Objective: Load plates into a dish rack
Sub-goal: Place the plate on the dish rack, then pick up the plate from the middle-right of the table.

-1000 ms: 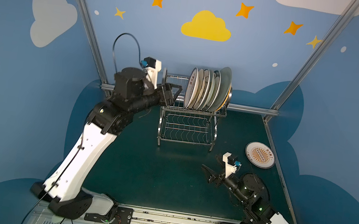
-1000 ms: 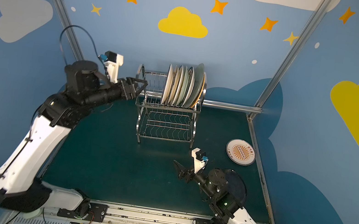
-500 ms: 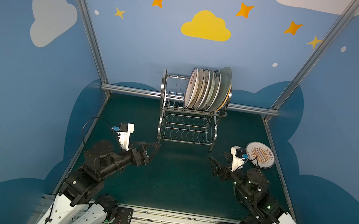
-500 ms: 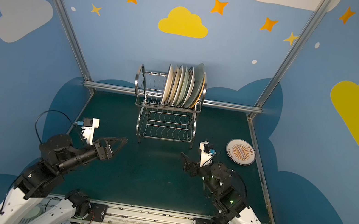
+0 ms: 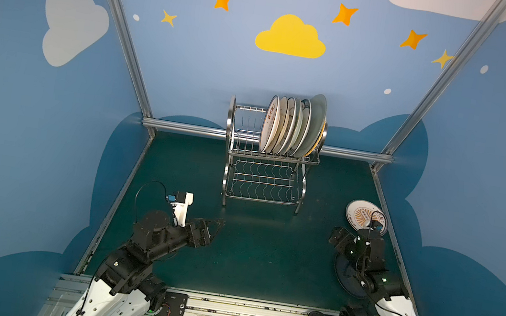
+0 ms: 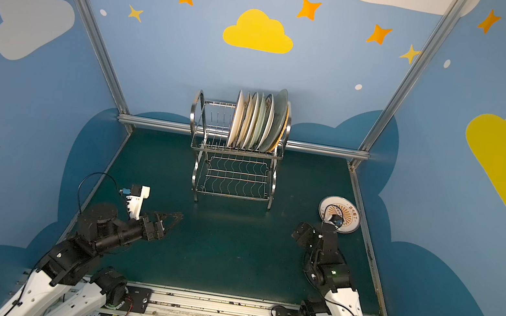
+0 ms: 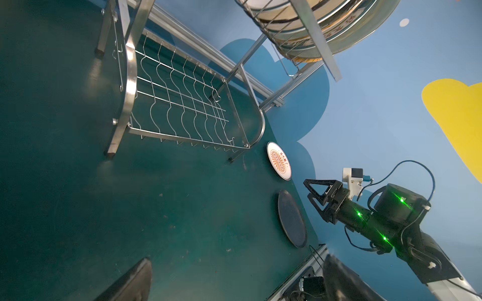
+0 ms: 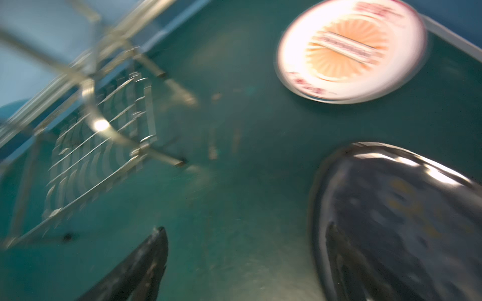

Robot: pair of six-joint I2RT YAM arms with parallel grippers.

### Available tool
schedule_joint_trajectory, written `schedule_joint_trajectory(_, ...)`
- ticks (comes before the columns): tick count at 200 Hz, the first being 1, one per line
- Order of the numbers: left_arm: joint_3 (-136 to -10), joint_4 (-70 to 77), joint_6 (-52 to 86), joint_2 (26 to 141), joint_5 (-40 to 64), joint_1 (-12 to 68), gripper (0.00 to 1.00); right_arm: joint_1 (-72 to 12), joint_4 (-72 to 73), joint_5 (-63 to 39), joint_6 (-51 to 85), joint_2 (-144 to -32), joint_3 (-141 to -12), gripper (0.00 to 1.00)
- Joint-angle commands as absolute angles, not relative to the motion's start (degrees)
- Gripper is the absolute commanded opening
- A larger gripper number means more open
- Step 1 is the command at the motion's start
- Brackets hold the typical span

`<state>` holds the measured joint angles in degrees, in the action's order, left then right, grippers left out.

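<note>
The steel dish rack stands at the back of the green table. Several plates stand upright in the right part of its upper tier. An orange-sunburst white plate lies flat at the right edge. A dark navy plate lies nearer the front, partly under my right arm. My right gripper is open low over that plate's edge and holds nothing. At the front left, my left gripper is open and holds nothing.
An aluminium rail runs along the back of the table behind the rack. Another rail borders the right side, close to the sunburst plate. The arms' base rail lines the front. Blue walls close in on three sides.
My left arm has drawn back from the rack's upper tier down to the front left, and its jaws have opened. My right gripper has swung right, toward the two plates on the table.
</note>
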<state>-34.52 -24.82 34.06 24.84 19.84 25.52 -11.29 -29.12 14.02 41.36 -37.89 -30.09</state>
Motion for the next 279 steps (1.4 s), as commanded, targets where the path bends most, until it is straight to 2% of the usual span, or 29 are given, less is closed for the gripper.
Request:
schedule_joint_trajectory(1,-34.54,-25.21,32.61,23.93,21.29,25.42,1.0,-5.07,-39.87,17.32,50.61,-38.1,-29.54,0.92)
schedule_joint_trajectory(49,-34.37,-25.42,32.46,22.86,21.96,25.41,1.0,14.59,-41.87,14.15,50.51,-38.23,-27.57,0.93)
schedule_joint_trajectory(103,-34.1,-26.03,32.75,22.21,22.24,25.4,1.0,34.38,-31.34,-3.67,49.19,-40.41,-21.96,0.93)
schedule_joint_trajectory(143,-33.92,-26.12,32.85,21.89,21.75,25.41,1.0,43.49,-27.42,-11.74,45.56,-44.13,-19.98,0.93)
schedule_joint_trajectory(205,-34.01,-25.57,32.7,22.9,21.45,25.34,1.0,45.14,-23.59,-24.26,43.14,-45.73,-17.84,0.93)
schedule_joint_trajectory(246,-33.93,-25.84,32.84,22.56,21.2,25.35,1.0,45.02,-26.49,-19.54,41.13,-38.59,-19.25,0.93)
schedule_joint_trajectory(279,-33.92,-25.95,32.86,22.37,21.18,25.38,1.0,46.19,-28.6,-11.88,41.54,-40.82,-21.05,0.93)
